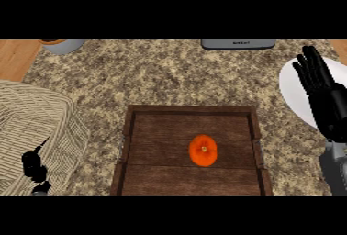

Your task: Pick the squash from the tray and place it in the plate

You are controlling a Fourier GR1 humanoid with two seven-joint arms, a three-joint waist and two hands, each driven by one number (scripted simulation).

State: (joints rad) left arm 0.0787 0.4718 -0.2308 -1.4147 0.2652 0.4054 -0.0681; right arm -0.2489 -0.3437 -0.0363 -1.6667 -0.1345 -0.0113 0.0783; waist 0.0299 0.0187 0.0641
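Speckled beige-brown granite counter (176,73) fills the view, open above the tray. Cream woven basket stands on the left side. Dark brown wooden tray (142,179) with raised rim sits centre, its lower end cut by the view's edge. White round plate (295,89) lies at the right edge, apart from the tray. Right hand (325,98) over the plate, fingers straight, released. Orange oval squash (203,150) lies mid-tray, clear of all rims. Left hand (34,167) low left; finger state cannot be told.

Tray (192,112) near edge cut off below
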